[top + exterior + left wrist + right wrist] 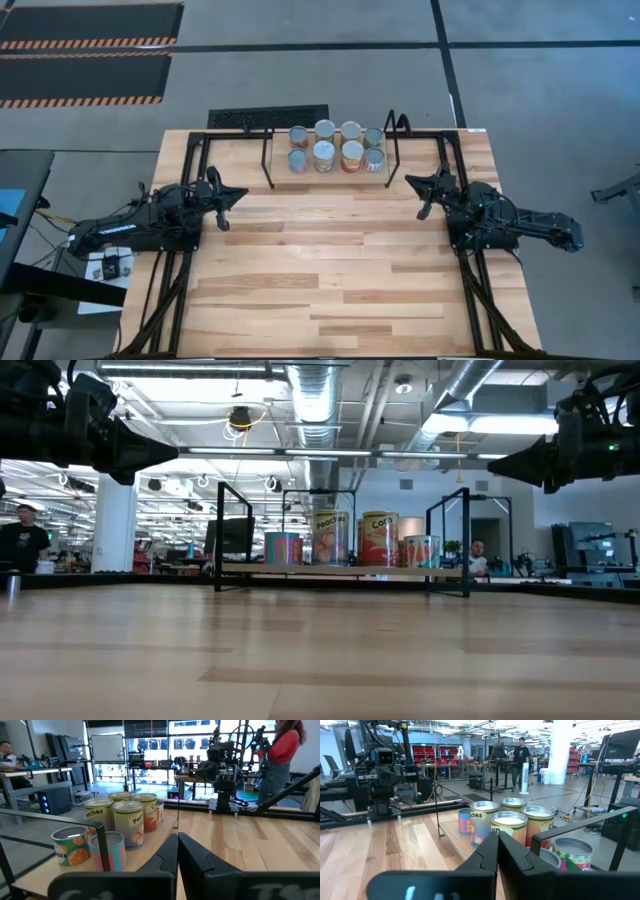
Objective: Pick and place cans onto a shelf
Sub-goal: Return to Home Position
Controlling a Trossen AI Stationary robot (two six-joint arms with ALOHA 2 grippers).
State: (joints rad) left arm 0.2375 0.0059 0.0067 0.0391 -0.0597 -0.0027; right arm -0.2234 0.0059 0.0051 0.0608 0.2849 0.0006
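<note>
Both pincers, left gripper [177, 836] and right gripper [497, 834], hover pinched closed and empty over the table [320, 270], flanking the crosswise far-edge shelf [330, 179], where eight cans [324, 155] stand upright in two rows between black uprights [271, 160].

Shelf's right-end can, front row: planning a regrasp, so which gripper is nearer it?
Right. The right gripper hovers just off the shelf at its right end, close to that can; the left gripper sits beyond the shelf's left end, clearly farther.
</note>
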